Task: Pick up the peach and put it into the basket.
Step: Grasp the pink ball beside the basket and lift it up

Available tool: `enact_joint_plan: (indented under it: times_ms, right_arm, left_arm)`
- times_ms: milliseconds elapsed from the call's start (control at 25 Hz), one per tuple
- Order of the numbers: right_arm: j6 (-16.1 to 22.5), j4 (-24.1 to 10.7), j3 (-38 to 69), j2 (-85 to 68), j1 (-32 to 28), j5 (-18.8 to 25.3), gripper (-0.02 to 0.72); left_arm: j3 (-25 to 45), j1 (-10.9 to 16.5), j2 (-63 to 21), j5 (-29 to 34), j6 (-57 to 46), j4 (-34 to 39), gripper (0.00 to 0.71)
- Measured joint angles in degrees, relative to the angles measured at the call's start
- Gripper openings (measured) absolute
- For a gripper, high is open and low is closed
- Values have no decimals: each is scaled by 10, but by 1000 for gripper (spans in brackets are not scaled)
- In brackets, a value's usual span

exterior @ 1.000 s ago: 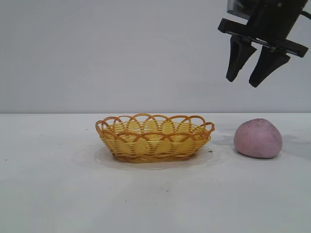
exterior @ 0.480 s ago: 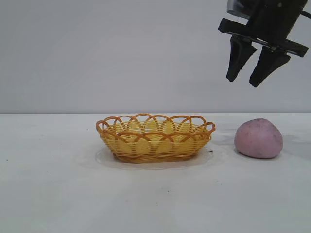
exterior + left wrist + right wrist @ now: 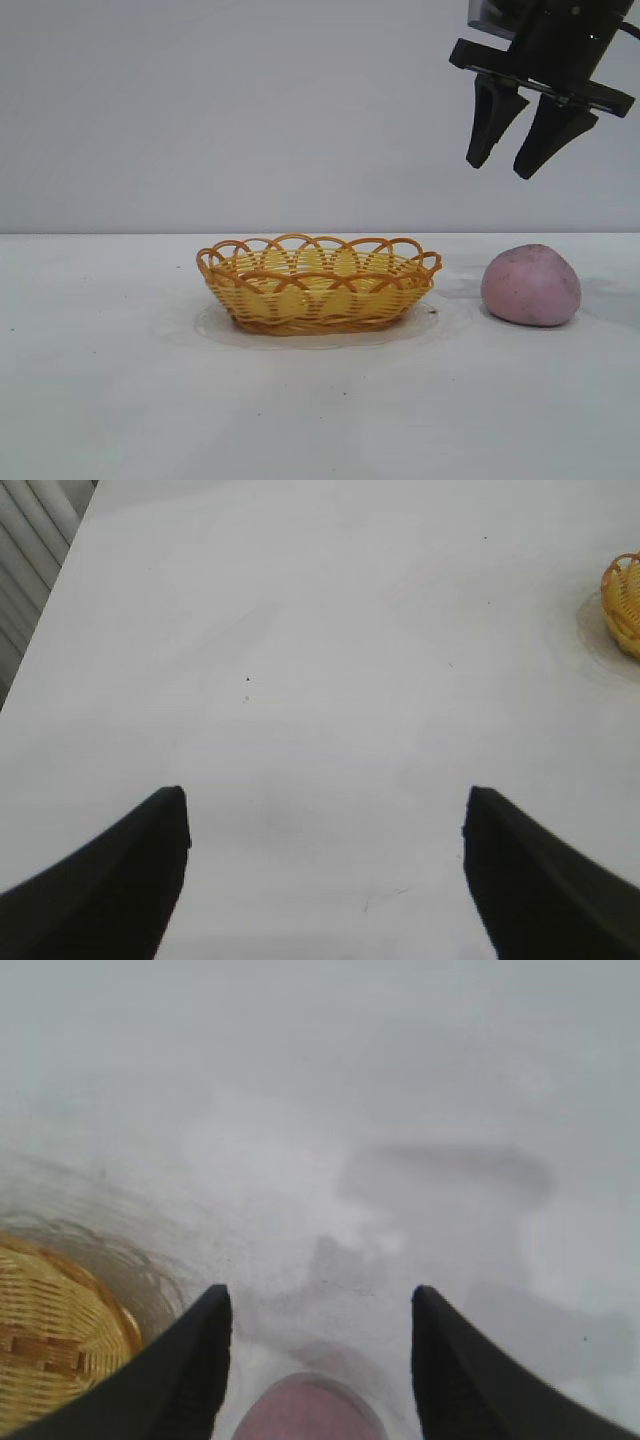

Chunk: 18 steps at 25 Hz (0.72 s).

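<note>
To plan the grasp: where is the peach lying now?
In the exterior view, the peach lies on the table at the right, beside the basket, apart from it, below the raised right gripper.

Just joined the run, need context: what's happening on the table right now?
The right gripper hangs high above the table, open and empty, roughly over the peach. The peach sits on the table to the right of the basket, apart from it. The basket has nothing in it. The left gripper is open over bare table off to the side, holding nothing. The pick has not begun.
</note>
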Motion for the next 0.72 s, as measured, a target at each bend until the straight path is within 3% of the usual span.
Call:
enact_joint_plan:
  times_ms: [720]
  right_arm:
    - [0,-20,0,0,0,4,370]
  left_arm:
    - [1,1,0,0,0,0,535]
